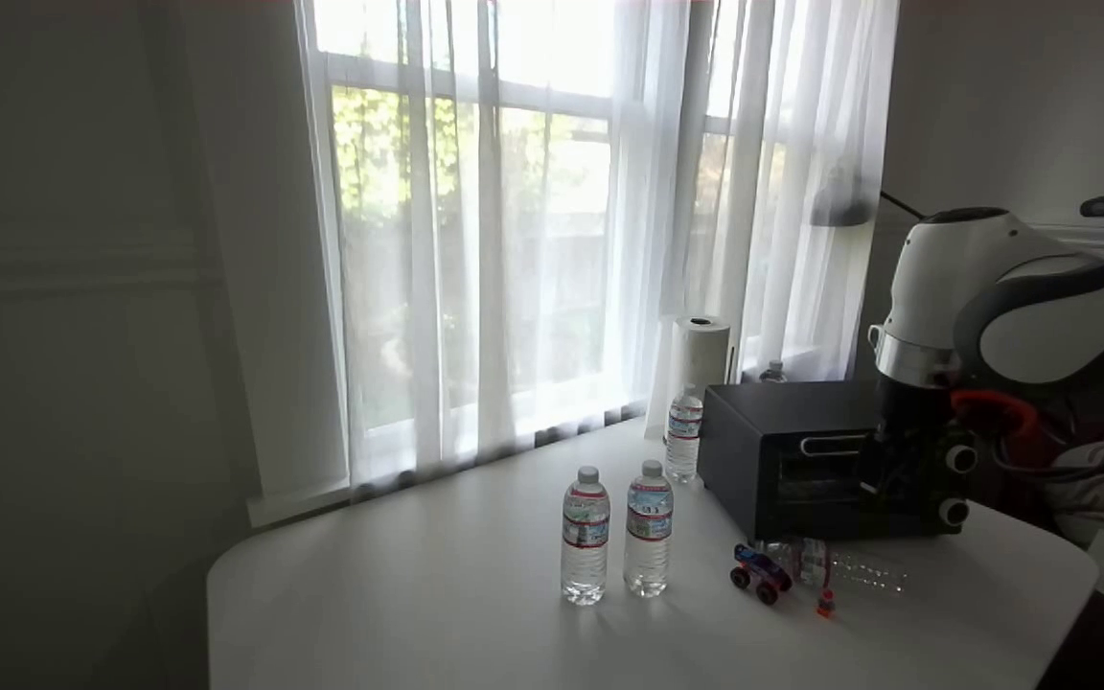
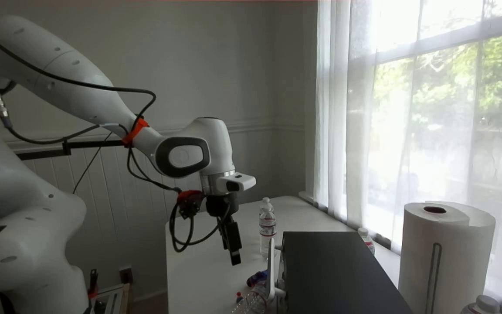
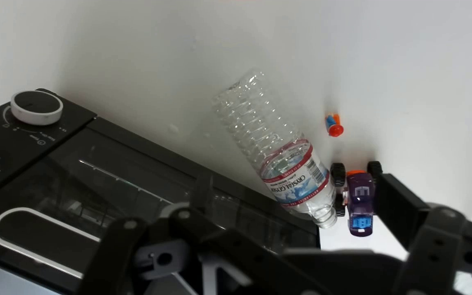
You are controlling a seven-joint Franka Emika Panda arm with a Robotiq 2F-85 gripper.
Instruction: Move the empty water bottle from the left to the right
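The empty clear bottle, capless and with a Crystal Geyser label, lies on its side on the white table in front of the black oven; it shows in both exterior views and in the wrist view. Its neck points toward the toy truck. My gripper is open, with its fingers wide apart and nothing between them. In the wrist view the fingers appear either side of the bottle's neck end and the truck. In both exterior views the gripper hangs above the table, apart from the bottle, beside the oven front.
A purple toy truck stands beside the bottle's neck, with a small orange figure close by. The black oven has a protruding handle. Several upright bottles and a paper towel roll stand around.
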